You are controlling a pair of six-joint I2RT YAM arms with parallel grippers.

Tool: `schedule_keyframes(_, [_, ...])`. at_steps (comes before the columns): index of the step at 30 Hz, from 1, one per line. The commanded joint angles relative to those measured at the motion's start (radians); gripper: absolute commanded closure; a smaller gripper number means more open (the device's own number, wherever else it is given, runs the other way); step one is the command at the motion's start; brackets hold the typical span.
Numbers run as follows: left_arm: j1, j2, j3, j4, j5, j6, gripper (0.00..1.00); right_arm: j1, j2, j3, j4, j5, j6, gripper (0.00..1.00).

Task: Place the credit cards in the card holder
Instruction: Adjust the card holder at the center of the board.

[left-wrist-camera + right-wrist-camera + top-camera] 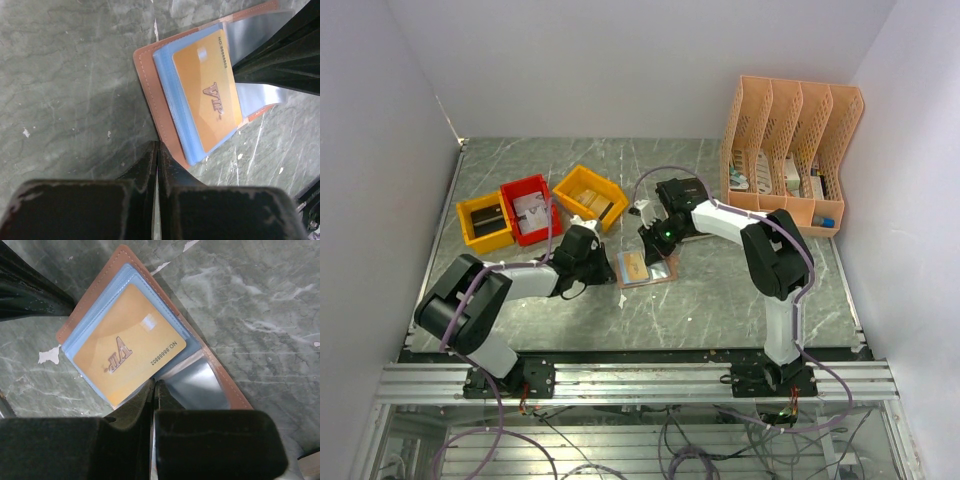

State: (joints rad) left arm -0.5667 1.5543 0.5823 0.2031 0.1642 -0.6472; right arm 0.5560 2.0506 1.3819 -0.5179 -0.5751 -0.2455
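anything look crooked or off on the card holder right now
The gold card sits off-centre on the blue sleeves of the open card holder: a wide blue margin on the outer side, none toward the fold. It may not be fully seated.

We see the table (65, 75) as grey-green marbled stone, smooth with a dull sheen. The card holder (148, 85) looks like tan leather, matt and stitched along its edge, with glossy, silvery-clear plastic pockets (192, 382) inside. The orange-gold card (207, 95) is smooth, shiny plastic. The left gripper (158, 150) is matt black, scuffed pale at its edges.
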Motion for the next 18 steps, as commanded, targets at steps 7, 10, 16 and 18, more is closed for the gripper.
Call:
schedule_keyframes(7, [-0.042,0.042,0.008,0.048,0.058,-0.003,0.93,0.016,0.016,0.019,0.014,-0.022,0.01,1.0])
schedule_keyframes(10, [-0.051,0.046,0.011,0.051,0.053,-0.007,0.93,0.017,0.016,0.02,0.008,-0.049,0.005,1.0])
schedule_keyframes(16, [-0.052,0.037,0.014,0.025,0.021,-0.004,0.93,0.017,0.011,0.022,-0.005,-0.042,-0.006,1.0])
schedule_keyframes(18, [-0.052,0.024,0.016,-0.014,-0.006,0.002,0.92,0.013,0.0,0.019,-0.001,-0.029,-0.003,1.0])
